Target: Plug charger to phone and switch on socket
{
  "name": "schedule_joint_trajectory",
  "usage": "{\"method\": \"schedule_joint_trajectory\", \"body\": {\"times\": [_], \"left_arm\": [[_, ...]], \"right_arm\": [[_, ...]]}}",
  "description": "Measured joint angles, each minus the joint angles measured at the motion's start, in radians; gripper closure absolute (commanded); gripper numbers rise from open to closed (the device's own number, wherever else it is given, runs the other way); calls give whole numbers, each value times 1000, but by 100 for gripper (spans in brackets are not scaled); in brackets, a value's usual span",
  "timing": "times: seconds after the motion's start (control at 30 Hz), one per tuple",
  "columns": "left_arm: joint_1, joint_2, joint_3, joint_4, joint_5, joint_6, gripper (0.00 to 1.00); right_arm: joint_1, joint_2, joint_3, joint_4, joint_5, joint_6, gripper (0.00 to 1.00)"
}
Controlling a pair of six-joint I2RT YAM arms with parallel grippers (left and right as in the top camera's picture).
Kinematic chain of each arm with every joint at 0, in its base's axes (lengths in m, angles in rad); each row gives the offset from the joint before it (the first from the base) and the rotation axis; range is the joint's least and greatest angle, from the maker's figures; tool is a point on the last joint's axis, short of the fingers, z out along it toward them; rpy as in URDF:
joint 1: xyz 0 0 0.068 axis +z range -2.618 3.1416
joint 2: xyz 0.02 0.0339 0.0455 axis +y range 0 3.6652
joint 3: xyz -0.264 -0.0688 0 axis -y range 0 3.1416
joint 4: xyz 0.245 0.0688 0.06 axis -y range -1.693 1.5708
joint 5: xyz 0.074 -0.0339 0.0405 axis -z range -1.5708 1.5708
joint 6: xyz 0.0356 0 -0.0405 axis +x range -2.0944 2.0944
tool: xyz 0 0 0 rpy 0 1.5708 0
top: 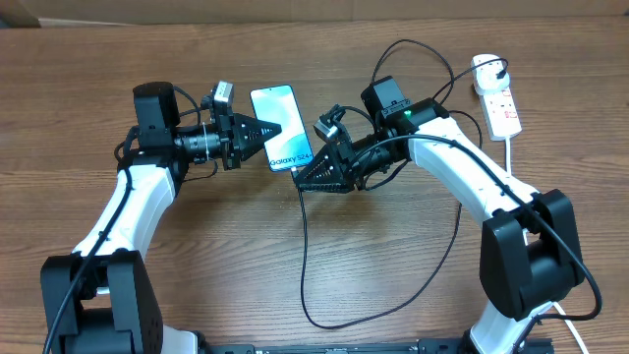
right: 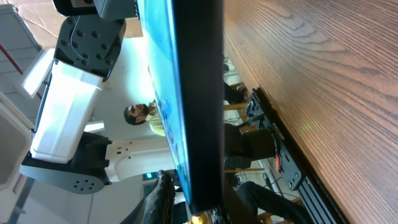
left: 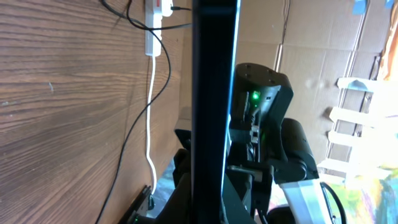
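Black charger (top: 303, 246) tip at phone (top: 282, 141) base, seating unconfirmed; left gripper (top: 278, 129) pinches phone, right gripper (top: 300, 177) grip unclear; socket (top: 497, 98) switch untouched

The phone (top: 282, 141) has its lit light-blue screen up, reading "Galaxy S24", left of the socket (top: 498, 96) and well apart from it. The socket is a small white strip with red marks and a thick white cord. The charger (top: 304, 256), a thin black cable, loops from the socket to below the phone.
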Motion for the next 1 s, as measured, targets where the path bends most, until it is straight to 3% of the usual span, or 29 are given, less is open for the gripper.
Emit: {"method": "schedule_joint_trajectory", "body": {"times": [0.57,0.8,1.0], "left_arm": [[0,0,0,0,-12,-20,96],[0,0,0,0,-12,-23,96],[0,1,0,0,-12,-23,96]], "right_arm": [[0,0,0,28,1,18,86],[0,0,0,29,2,26,95],[0,0,0,34,0,29,96]]}}
